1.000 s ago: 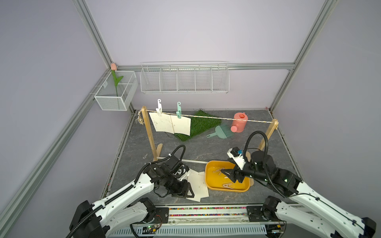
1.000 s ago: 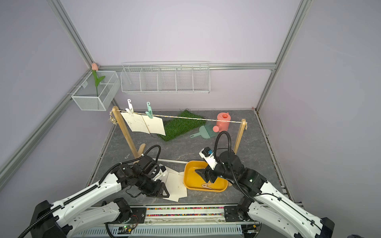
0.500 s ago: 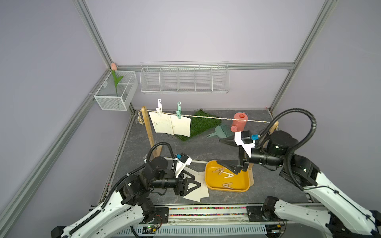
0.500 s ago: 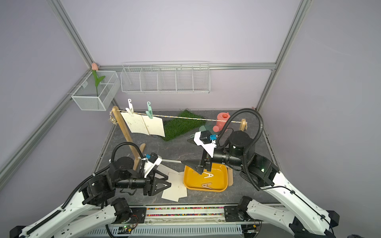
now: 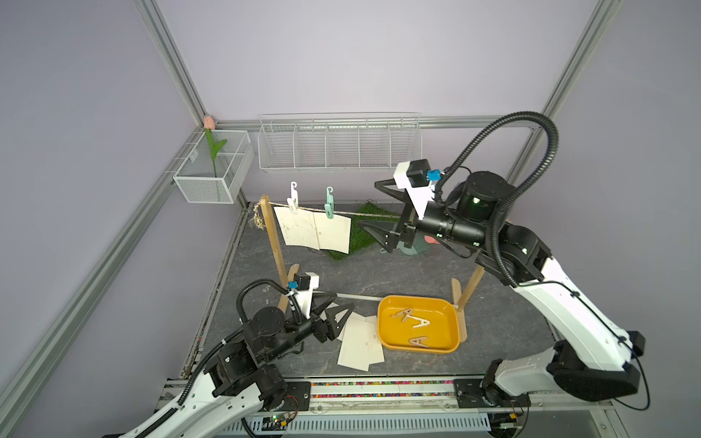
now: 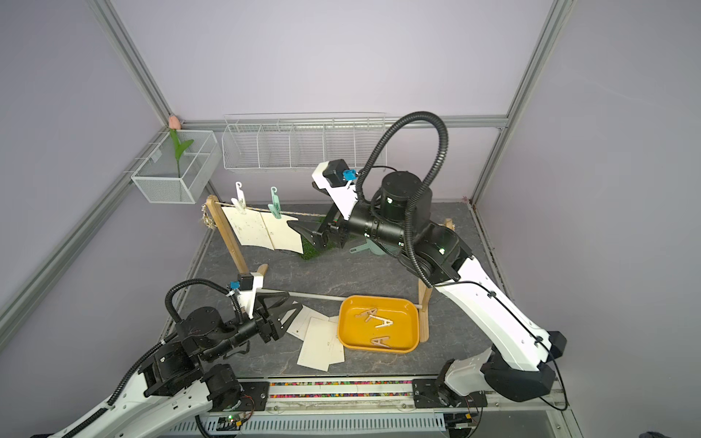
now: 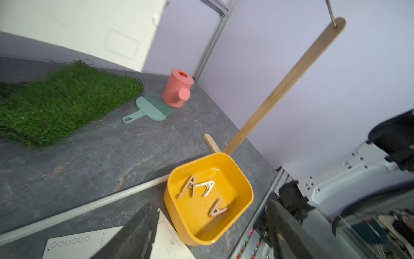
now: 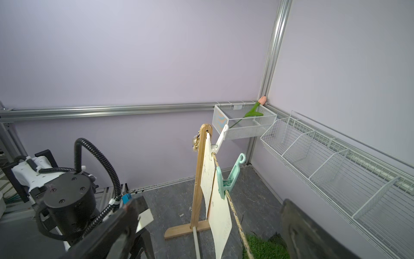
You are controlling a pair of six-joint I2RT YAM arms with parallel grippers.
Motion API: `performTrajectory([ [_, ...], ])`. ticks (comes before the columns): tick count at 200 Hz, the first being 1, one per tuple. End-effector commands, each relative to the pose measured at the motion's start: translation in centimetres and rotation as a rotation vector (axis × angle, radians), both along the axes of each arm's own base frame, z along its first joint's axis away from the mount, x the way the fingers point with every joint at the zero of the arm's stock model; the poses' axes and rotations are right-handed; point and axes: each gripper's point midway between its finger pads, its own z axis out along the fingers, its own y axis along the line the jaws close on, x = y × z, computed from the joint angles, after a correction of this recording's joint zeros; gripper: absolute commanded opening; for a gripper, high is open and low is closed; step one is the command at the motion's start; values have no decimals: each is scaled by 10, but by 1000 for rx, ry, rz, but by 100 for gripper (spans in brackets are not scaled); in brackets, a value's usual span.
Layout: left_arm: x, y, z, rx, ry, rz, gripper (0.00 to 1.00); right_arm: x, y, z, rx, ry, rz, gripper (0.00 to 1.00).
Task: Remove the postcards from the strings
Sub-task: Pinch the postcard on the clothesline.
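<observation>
Two postcards (image 5: 313, 231) (image 6: 265, 231) (image 8: 218, 215) hang from the strings (image 5: 360, 214) (image 8: 235, 216) beside the left wooden post. A white clothespin (image 5: 292, 199) and a teal clothespin (image 5: 328, 206) (image 8: 228, 179) pin them. My right gripper (image 5: 368, 204) (image 6: 301, 204) (image 8: 211, 201) is open, its jaws either side of the twine, just right of the teal pin. Other postcards (image 5: 360, 341) (image 6: 322, 341) (image 7: 78, 244) lie loose on the table. My left gripper (image 5: 343, 299) (image 6: 295, 299) (image 7: 210, 203) hovers open and holds nothing, high over them.
A yellow tray (image 5: 383, 303) (image 7: 170, 179) with three wooden clothespins stands by the right post (image 5: 474, 280). A white rod (image 5: 356, 297) joins the posts' feet. Behind lie a grass mat (image 7: 56, 101), a teal brush (image 7: 147, 109) and a pink watering can (image 7: 177, 89). Wire baskets (image 5: 337, 142) line the walls.
My right arm has risen from the yellow tray to the twine and opened wide. My left gripper has lifted off the loose cards, swung to point right and opened.
</observation>
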Motion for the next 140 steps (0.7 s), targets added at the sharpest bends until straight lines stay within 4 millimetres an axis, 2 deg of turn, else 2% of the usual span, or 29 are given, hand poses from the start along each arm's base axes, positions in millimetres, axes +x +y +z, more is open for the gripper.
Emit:
performTrajectory([
  [1, 21, 18, 14, -162, -34, 166, 78, 1, 13, -4, -32, 34, 33, 99],
  [24, 26, 25, 22, -266, -76, 213, 81, 7, 25, -5, -40, 42, 55, 99],
  [70, 25, 41, 41, -484, -129, 240, 99, 13, 36, -9, -59, 44, 72, 98],
  [112, 30, 23, 56, -547, -96, 86, 98, 12, 37, -10, -63, 43, 77, 98],
  [140, 41, 19, 60, -594, -81, 59, 99, 12, 37, -12, -68, 45, 76, 98],
])
